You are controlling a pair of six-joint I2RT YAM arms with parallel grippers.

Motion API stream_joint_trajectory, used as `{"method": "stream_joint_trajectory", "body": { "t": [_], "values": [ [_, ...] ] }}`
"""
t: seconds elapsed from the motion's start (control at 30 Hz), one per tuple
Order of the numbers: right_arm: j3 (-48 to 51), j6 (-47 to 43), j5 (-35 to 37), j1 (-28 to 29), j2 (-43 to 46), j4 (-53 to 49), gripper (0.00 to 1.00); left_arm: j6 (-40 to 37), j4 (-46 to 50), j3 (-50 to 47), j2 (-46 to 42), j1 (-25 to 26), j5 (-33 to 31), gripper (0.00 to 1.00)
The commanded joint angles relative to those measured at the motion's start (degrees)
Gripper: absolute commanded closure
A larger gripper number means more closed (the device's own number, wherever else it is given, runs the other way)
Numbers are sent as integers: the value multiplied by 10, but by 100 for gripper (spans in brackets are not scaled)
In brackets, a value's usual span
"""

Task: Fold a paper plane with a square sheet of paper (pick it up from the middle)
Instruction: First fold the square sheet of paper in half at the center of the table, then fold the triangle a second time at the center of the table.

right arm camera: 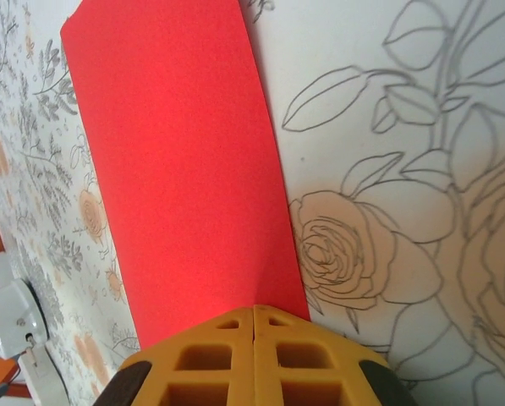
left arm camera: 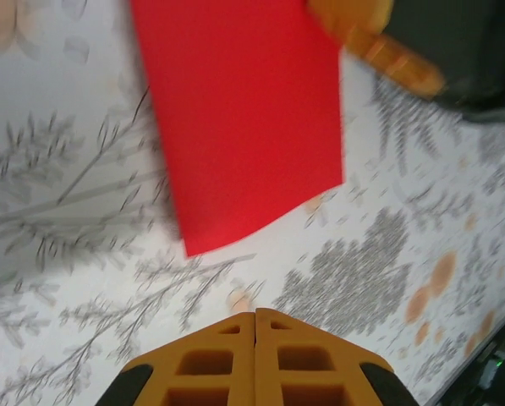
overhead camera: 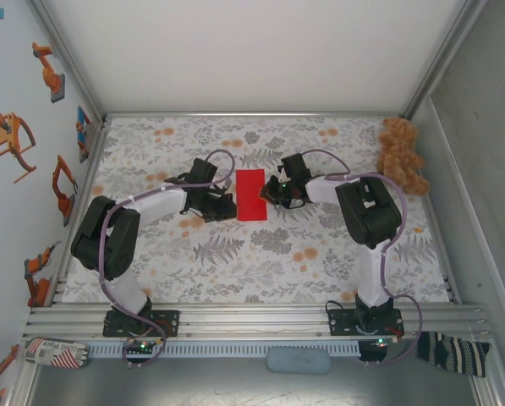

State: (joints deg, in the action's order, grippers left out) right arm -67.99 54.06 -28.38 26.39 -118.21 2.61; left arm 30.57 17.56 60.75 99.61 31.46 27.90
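The square sheet of paper (overhead camera: 252,194) lies on the flowered tablecloth as a bright red upright rectangle, between the two grippers. My left gripper (overhead camera: 227,208) is beside its left edge. In the left wrist view that gripper (left arm camera: 255,315) is shut and holds nothing, a little short of the sheet's (left arm camera: 244,110) near corner. My right gripper (overhead camera: 273,193) is at the sheet's right side. In the right wrist view it (right arm camera: 254,309) is shut, its tips over the near end of the sheet (right arm camera: 176,161). I cannot tell whether any paper is pinched between them.
A brown teddy bear (overhead camera: 402,156) sits in the far right corner of the table. White walls and metal rails (overhead camera: 235,317) enclose the cloth. An orange finger of the right gripper (left arm camera: 379,51) shows past the sheet's far corner in the left wrist view.
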Motion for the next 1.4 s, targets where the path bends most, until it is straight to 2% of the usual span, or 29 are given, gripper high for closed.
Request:
{"method": "stream_joint_trajectory", "body": {
  "t": [0.0, 0.1, 0.27, 0.4, 0.43, 0.5, 0.73, 0.93, 1.13, 1.37],
  "values": [
    [11, 18, 49, -5, 18, -68, 100, 61, -43, 31, 12, 0, -20, 88],
    [12, 4, 35, -7, 63, -77, 92, 116, -93, 34, 22, -1, -36, 81],
    [25, -40, 46, -13, 124, -110, 75, 175, -154, 50, 63, 3, -35, 76],
    [54, -59, 46, -32, 145, -99, 65, 180, -144, 90, 109, 5, -38, 75],
    [62, -64, 44, -39, 147, -93, 56, 181, -137, 100, 116, 6, -43, 75],
    [74, -68, 35, -52, 148, -78, 51, 180, -125, 115, 131, 10, -54, 74],
    [93, -58, 4, -64, 133, -34, 52, 180, -85, 129, 159, 13, -65, 73],
    [67, -79, -12, -70, 116, -66, 52, 184, -79, 111, 168, 13, -85, 72],
    [63, -80, -33, -70, 109, -58, 53, 203, -93, 96, 176, 16, -79, 71],
    [112, -50, -91, -70, 116, -15, 53, 230, -46, 96, 172, 17, -93, 71]
  ]
}}
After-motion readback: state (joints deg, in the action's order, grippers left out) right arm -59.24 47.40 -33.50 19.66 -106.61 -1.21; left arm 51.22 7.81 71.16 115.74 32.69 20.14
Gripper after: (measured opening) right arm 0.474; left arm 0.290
